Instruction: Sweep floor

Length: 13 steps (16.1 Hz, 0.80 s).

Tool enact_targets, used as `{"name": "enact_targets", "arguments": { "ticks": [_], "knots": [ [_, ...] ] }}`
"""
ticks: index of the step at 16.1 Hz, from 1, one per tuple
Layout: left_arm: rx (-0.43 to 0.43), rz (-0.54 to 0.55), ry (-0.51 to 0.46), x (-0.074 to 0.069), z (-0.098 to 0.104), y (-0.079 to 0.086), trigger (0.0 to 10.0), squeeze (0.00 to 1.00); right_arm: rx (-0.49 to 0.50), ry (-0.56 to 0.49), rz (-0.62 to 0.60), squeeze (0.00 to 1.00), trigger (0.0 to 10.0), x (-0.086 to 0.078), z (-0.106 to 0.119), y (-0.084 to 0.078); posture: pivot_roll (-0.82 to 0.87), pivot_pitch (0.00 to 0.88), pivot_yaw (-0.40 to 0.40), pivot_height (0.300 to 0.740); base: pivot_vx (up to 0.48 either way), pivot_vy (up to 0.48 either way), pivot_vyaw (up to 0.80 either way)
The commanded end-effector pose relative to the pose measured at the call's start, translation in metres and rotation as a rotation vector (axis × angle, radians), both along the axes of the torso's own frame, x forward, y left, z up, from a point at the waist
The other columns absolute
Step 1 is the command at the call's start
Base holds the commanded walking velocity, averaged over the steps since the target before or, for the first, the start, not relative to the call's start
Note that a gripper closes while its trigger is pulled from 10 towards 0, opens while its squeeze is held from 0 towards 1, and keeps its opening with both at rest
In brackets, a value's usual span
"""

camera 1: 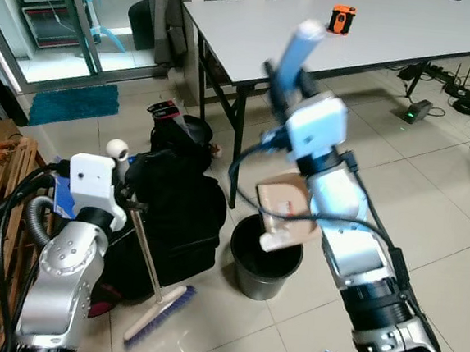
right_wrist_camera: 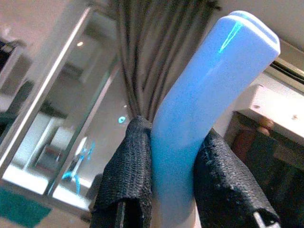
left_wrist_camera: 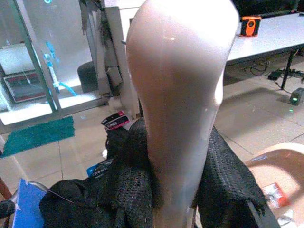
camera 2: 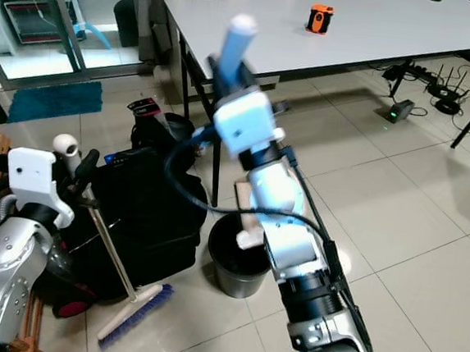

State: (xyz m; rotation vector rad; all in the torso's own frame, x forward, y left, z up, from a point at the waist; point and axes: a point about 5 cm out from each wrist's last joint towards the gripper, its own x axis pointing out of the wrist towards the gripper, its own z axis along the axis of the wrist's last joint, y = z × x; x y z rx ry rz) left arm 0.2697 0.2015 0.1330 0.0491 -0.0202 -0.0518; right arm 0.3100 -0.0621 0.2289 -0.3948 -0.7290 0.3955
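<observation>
Where tiled floor [camera 1: 455,203] spreads, table [camera 1: 379,32] stands.

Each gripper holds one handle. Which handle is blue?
The blue handle in the right gripper, raised above the black bin. The left gripper holds the broom's whitish handle.

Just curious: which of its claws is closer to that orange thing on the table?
Right. The right claw holds a blue handle up near the table edge, below the orange thing; the left claw grips the broom near the top of its handle, farther off.
</observation>
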Motion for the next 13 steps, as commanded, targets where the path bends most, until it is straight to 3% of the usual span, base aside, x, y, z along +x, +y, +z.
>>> {"name": "enact_targets", "arguments": {
  "ticks": [1, 8, 10, 11, 13],
  "knots": [
    [0.020, -0.013, -0.024, 0.004, 0.005, -0.002, 10.0, 0.00, -0.058, -0.086, 0.020, 0.00, 10.0, -0.006, 0.008, 0.002, 0.09, 0.000, 0.075, 0.740, 0.000, 0.000, 0.00],
    [0.025, -0.017, -0.023, 0.006, 0.003, -0.002, 10.0, 0.00, -0.112, -0.098, 0.042, 0.00, 10.0, -0.011, 0.004, 0.010, 0.10, 0.000, 0.074, 0.740, 0.000, 0.000, 0.00],
    [0.024, -0.023, -0.013, 0.007, 0.002, -0.002, 10.0, 0.00, -0.141, -0.115, -0.038, 0.00, 10.0, -0.005, 0.009, -0.002, 0.09, 0.000, 0.076, 0.740, 0.000, 0.000, 0.00],
    [0.032, -0.054, 0.014, 0.010, -0.004, -0.009, 10.0, 0.00, -0.110, -0.099, -0.186, 0.00, 10.0, 0.002, 0.021, -0.032, 0.07, 0.000, 0.078, 0.740, 0.000, 0.000, 0.00],
    [0.033, -0.088, 0.024, 0.014, -0.007, -0.018, 10.0, 0.00, -0.058, -0.086, -0.336, 0.00, 10.0, 0.001, 0.030, -0.062, 0.06, 0.000, 0.083, 0.740, 0.000, 0.000, 0.00]
  ]
}}
